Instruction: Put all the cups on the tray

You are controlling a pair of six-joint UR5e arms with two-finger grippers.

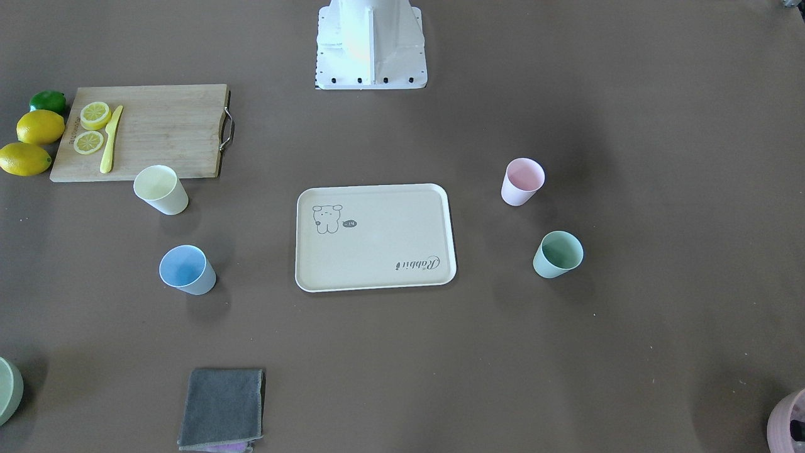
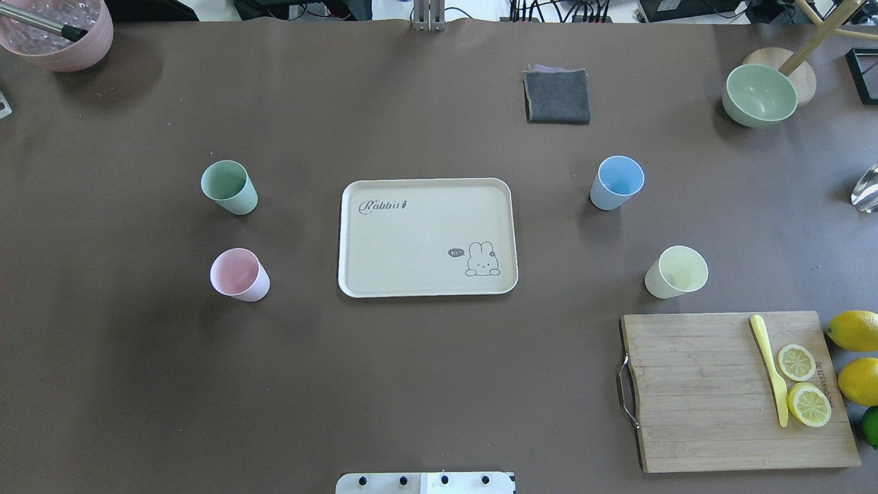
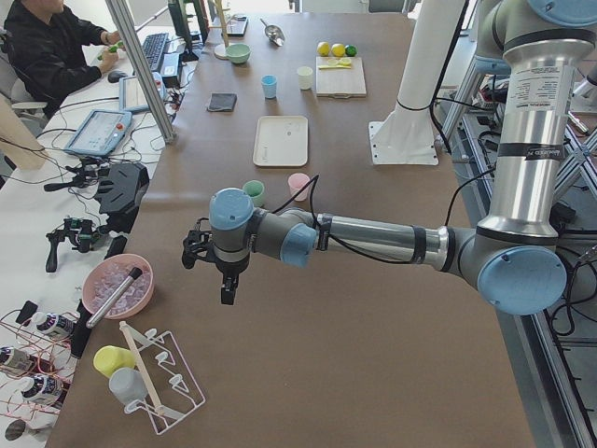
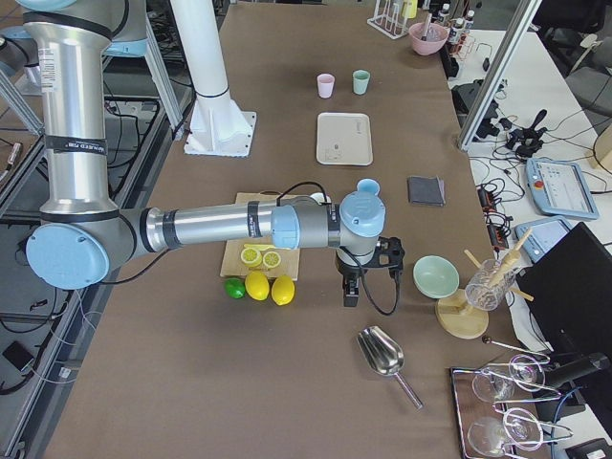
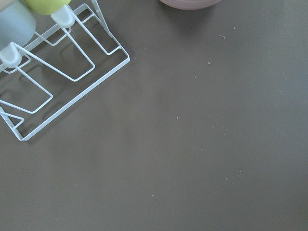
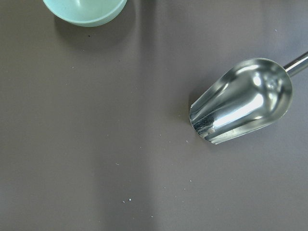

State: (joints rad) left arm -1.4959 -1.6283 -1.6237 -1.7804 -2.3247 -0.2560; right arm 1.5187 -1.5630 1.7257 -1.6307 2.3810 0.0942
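The cream tray (image 2: 425, 237) lies flat mid-table with nothing on it. Four cups stand upright on the table around it. The mint green cup (image 2: 228, 186) and the pink cup (image 2: 238, 274) are to its left. The light blue cup (image 2: 617, 182) and the pale yellow cup (image 2: 675, 272) are to its right. My left gripper (image 3: 228, 289) hangs over the table's left end, far from the cups. My right gripper (image 4: 350, 292) hangs over the right end, past the lemons. Neither shows in the central views, and I cannot tell whether they are open or shut.
A wooden cutting board (image 2: 734, 391) with lemon slices and a yellow knife lies near right, whole lemons beside it. A grey cloth (image 2: 557, 96), a green bowl (image 2: 759, 95) and a pink bowl (image 2: 58, 31) sit far. A metal scoop (image 6: 240, 101) and a wire rack (image 5: 53, 72) lie at the ends.
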